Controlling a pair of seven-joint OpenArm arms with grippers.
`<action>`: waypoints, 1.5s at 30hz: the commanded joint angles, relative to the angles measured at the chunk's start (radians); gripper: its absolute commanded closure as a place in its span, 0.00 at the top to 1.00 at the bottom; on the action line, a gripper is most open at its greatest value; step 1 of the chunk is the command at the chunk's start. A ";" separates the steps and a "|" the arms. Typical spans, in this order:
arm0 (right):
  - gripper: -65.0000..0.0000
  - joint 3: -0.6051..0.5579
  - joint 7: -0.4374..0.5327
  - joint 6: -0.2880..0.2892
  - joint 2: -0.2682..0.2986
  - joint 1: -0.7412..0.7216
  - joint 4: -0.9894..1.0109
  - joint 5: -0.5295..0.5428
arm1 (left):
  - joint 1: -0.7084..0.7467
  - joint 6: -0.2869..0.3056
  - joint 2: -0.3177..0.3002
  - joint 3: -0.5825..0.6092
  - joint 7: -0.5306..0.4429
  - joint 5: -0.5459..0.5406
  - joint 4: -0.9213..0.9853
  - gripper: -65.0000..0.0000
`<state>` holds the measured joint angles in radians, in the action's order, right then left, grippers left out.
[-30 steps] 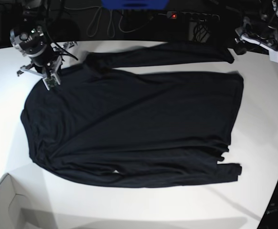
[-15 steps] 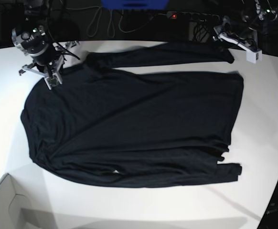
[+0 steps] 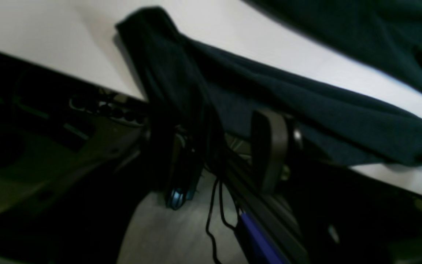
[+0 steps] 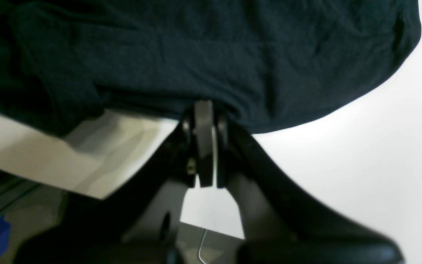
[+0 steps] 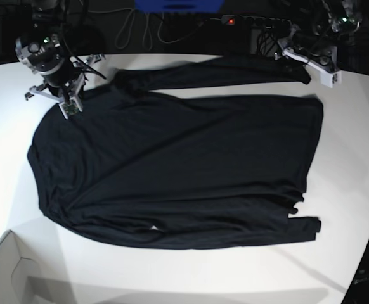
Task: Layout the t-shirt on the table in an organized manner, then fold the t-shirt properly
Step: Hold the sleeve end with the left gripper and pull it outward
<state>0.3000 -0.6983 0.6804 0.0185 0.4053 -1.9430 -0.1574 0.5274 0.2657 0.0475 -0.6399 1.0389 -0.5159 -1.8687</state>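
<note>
The black t-shirt (image 5: pixel 172 171) lies spread on the white table (image 5: pixel 349 190), one long sleeve stretched along the far edge and the other along its near side. My right gripper (image 5: pixel 67 107) sits at the shirt's far left shoulder corner. In the right wrist view that gripper (image 4: pixel 204 110) is shut, pinching the edge of the t-shirt (image 4: pixel 233 55). My left gripper (image 5: pixel 295 60) hovers at the far sleeve's cuff (image 5: pixel 305 76). In the left wrist view its fingers (image 3: pixel 269 154) stand apart, open, with the sleeve (image 3: pixel 306 102) lying just beyond them at the table's edge.
A white box corner (image 5: pixel 7 272) shows at the near left. Behind the table's far edge are a power strip with a red light (image 5: pixel 230 21), cables (image 5: pixel 140 31) and a blue object (image 5: pixel 178 5). Bare white table runs along the left, right and near sides.
My left arm has swung in from the far right toward the far sleeve's cuff. The right gripper has stayed shut at the shoulder corner. The shirt has not shifted.
</note>
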 commanded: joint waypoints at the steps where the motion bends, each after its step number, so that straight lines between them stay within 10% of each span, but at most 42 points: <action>1: 0.00 0.003 0.016 0.005 0.010 -0.001 -0.016 0.006 | 0.001 0.002 -0.005 -0.005 -0.010 -0.008 -0.013 0.51; 29: 0.00 0.006 0.018 0.005 0.011 -0.009 -0.016 0.006 | -0.033 0.001 -0.004 -0.027 -0.050 0.055 0.059 0.49; 45: 0.00 0.008 0.018 0.005 0.011 -0.004 -0.016 0.006 | -0.062 0.001 -0.004 -0.027 -0.052 0.055 0.131 0.28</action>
<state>0.3031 -0.6979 0.6807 0.0223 0.4000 -1.9430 -0.1570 0.4782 0.2741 0.0425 -0.6758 1.0054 -0.4889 -1.7573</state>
